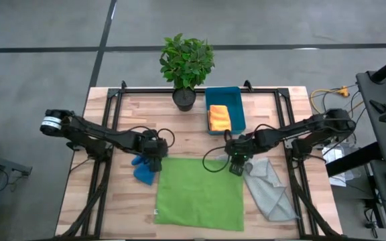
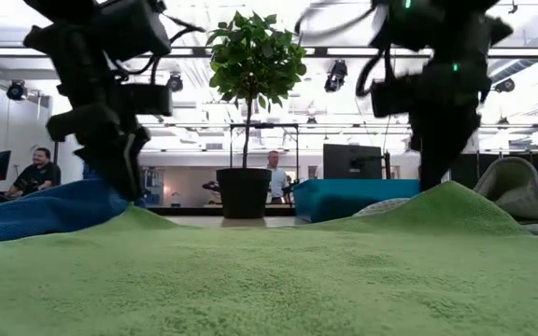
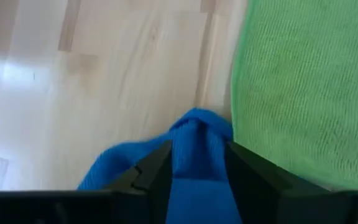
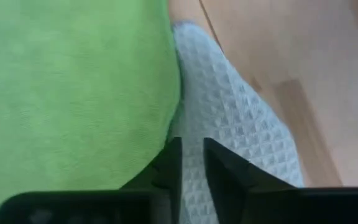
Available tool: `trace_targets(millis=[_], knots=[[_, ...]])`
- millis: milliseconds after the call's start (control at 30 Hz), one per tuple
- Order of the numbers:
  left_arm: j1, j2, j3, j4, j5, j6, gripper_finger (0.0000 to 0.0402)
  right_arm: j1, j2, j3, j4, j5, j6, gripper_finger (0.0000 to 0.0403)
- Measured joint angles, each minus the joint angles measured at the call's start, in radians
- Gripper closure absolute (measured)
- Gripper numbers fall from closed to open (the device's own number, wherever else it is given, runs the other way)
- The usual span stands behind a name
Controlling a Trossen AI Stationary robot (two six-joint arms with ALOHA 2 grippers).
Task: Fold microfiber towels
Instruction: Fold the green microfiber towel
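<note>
Lime green microfiber towel (image 1: pixel 200 191) is spread flat on the wooden desk (image 1: pixel 112 114), and everything else is placed from it. At its far left corner the left tool (image 1: pixel 154 159) is seen, its fingers parted with a fold of the blue towel (image 1: pixel 143 173) bunched between them; whether that fold is gripped cannot be told. At its far right corner the right tool (image 1: pixel 236 164) is set, fingers only narrowly apart, over the pale grey towel (image 1: pixel 268 191) lying along its right edge. Beyond it, the orange towel (image 1: pixel 219 118) is held in a teal bin (image 1: pixel 239 107), beside a potted plant (image 1: pixel 186 63).
</note>
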Motion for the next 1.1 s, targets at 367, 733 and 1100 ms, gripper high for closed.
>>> trace_targets(millis=[367, 733, 1100], knots=[[-0.001, -0.006, -0.121, -0.084, -0.001, -0.192, 0.0269, -0.041, 0.135, -0.027, -0.237, 0.259, 0.349, 0.0392], [0.007, -0.047, -0.102, -0.389, -0.351, -0.322, 0.0269, 0.015, -0.087, 0.044, -0.478, 0.543, 0.594, 0.0392], [0.007, -0.193, 0.049, -0.376, -0.32, -0.174, 0.0269, 0.262, -0.37, 0.034, -0.051, 0.572, 0.384, 0.0392]])
